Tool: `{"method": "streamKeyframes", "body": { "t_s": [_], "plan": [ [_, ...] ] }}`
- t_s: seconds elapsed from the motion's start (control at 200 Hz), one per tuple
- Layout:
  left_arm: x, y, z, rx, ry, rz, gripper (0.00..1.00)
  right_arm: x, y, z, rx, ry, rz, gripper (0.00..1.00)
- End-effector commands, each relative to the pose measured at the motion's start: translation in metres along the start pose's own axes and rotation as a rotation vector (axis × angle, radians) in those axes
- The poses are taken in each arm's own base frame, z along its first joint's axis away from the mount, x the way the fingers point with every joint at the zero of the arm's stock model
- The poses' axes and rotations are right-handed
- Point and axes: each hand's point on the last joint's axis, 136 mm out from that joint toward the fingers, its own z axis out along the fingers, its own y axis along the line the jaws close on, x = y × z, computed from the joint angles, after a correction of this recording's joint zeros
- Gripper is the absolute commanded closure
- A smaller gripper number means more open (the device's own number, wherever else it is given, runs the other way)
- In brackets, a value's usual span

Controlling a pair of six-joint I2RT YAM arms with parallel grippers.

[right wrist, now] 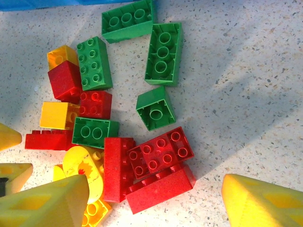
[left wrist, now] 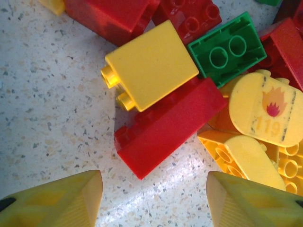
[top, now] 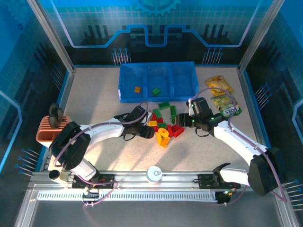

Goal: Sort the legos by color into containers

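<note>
Glossy, studded plastic legos (top: 163,125) lay heaped on the speckled table (top: 94,99), just in front of the translucent blue tray (top: 184,78). The left gripper (left wrist: 154,198) and right gripper (right wrist: 156,203) hung over them, wedge-shaped yellow jaws spread, holding nothing.

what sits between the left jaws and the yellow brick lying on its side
A red brick, lying against the yellow brick, in the left wrist view.
</note>
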Motion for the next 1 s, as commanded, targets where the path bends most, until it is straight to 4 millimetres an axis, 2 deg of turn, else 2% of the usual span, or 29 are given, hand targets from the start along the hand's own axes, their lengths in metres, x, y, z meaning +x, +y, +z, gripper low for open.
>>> {"method": "streamKeyframes", "body": {
  "t_s": [0.0,0.12,0.22,0.355,0.58,0.66,0.79,0.99],
  "plan": [
    [-0.012,-0.002,0.002,-0.008,-0.006,0.033,0.39,0.009,-0.011,0.001,0.027,0.028,0.004,0.25],
    [-0.013,-0.005,-0.001,0.010,-0.018,0.025,0.39,0.029,-0.021,0.014,0.065,0.130,-0.012,0.24],
    [-0.017,-0.011,-0.013,0.050,-0.067,0.014,0.38,0.044,-0.020,0.025,0.057,0.201,0.007,0.22],
    [-0.021,-0.016,-0.034,0.092,-0.141,-0.021,0.36,0.047,-0.021,0.036,0.080,0.211,0.096,0.24],
    [-0.021,-0.009,-0.058,0.091,-0.204,-0.070,0.36,0.054,-0.016,0.061,0.115,0.228,0.189,0.32],
    [-0.018,-0.005,-0.064,0.076,-0.213,-0.075,0.36,0.062,-0.025,0.068,0.173,0.249,0.213,0.36],
    [-0.013,0.003,-0.074,0.055,-0.243,-0.089,0.36,0.068,-0.024,0.075,0.179,0.258,0.229,0.47],
    [-0.010,0.016,-0.087,0.035,-0.288,-0.124,0.36,0.052,-0.020,0.063,0.195,0.222,0.206,0.71]
  ]
}}
